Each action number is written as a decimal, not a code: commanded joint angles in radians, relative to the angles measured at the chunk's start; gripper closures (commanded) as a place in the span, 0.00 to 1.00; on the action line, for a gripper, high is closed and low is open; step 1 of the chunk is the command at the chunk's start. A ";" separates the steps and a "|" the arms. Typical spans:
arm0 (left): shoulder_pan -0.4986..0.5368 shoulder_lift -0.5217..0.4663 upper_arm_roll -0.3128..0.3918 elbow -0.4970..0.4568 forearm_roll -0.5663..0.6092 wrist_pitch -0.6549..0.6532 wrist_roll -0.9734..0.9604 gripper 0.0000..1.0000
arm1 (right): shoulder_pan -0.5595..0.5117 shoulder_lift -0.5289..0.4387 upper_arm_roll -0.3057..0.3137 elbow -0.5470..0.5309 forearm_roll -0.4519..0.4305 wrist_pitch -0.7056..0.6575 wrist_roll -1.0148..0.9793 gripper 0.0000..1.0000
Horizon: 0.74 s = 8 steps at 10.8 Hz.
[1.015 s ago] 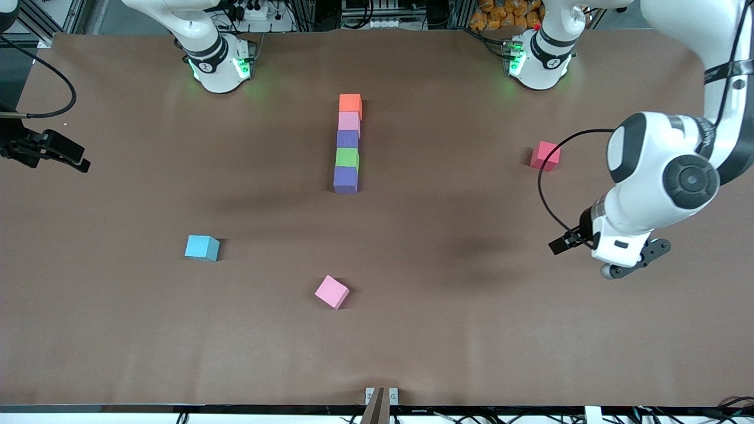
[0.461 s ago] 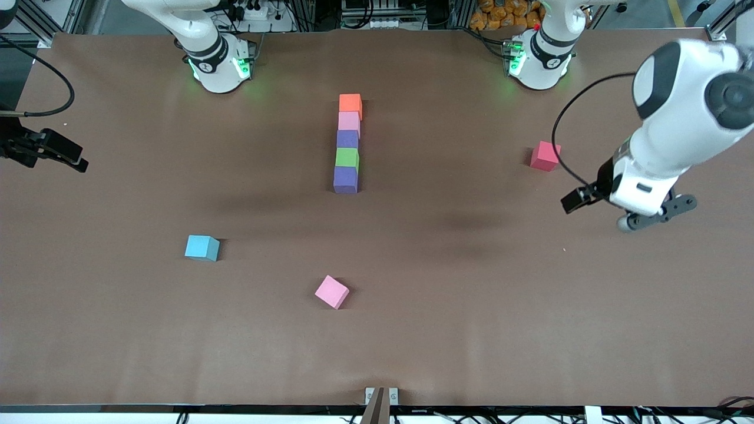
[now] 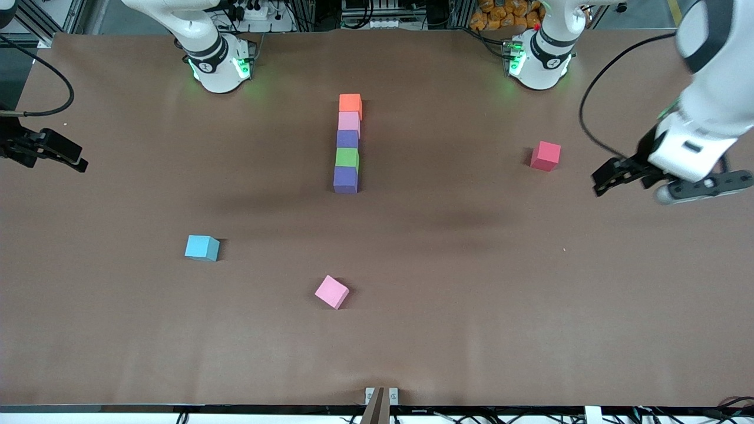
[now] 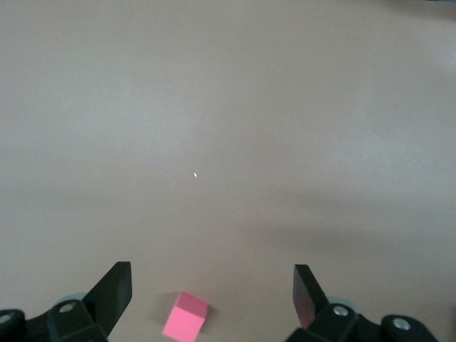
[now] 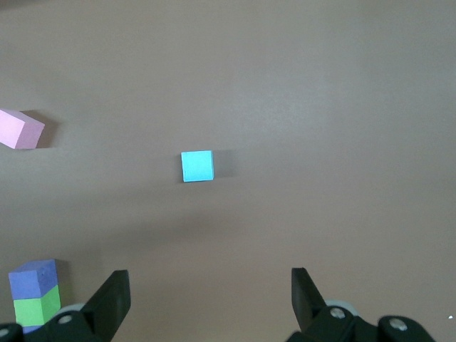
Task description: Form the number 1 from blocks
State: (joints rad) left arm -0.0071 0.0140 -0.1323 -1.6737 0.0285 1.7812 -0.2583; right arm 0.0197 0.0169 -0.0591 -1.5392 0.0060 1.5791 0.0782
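Five blocks lie in one straight touching column at the table's middle: orange nearest the bases, then pale pink, purple, green and purple. My left gripper hangs open and empty high over the left arm's end of the table, with its hand past the red cube. My right gripper waits open and empty over the right arm's end; its view catches the column's green block and purple block.
A red cube sits alone toward the left arm's end. A cyan cube and a loose pink cube lie nearer the front camera than the column.
The left arm has lifted and swung toward the left arm's end of the table, its hand now level with the red cube. The right arm and all cubes stayed put.
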 commanded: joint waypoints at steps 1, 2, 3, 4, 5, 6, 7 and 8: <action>-0.048 0.001 0.022 0.101 0.110 -0.095 0.086 0.00 | -0.004 0.002 0.005 0.014 -0.018 -0.013 -0.009 0.00; -0.044 0.016 0.019 0.139 0.116 -0.155 0.089 0.00 | -0.006 0.002 0.004 0.014 -0.017 -0.013 -0.012 0.00; -0.048 0.029 0.014 0.191 0.116 -0.193 0.090 0.00 | -0.006 0.002 0.004 0.013 -0.018 -0.013 -0.011 0.00; -0.047 0.029 0.010 0.218 0.093 -0.244 0.093 0.00 | -0.006 0.002 0.002 0.014 -0.018 -0.013 -0.012 0.00; -0.033 0.024 0.013 0.219 0.024 -0.258 0.093 0.00 | -0.006 0.002 0.004 0.014 -0.017 -0.013 -0.012 0.00; -0.031 0.015 0.017 0.221 -0.028 -0.258 0.091 0.00 | -0.006 0.002 0.004 0.014 -0.018 -0.013 -0.012 0.00; -0.031 0.006 0.017 0.219 -0.036 -0.258 0.091 0.00 | -0.004 0.002 0.004 0.014 -0.018 -0.013 -0.012 0.00; -0.031 0.004 0.011 0.219 -0.035 -0.258 0.093 0.00 | -0.004 0.000 0.004 0.014 -0.018 -0.013 -0.014 0.00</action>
State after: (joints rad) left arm -0.0434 0.0177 -0.1184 -1.4764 0.0166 1.5474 -0.1901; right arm 0.0194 0.0169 -0.0600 -1.5392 0.0053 1.5791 0.0752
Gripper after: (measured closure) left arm 0.000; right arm 0.000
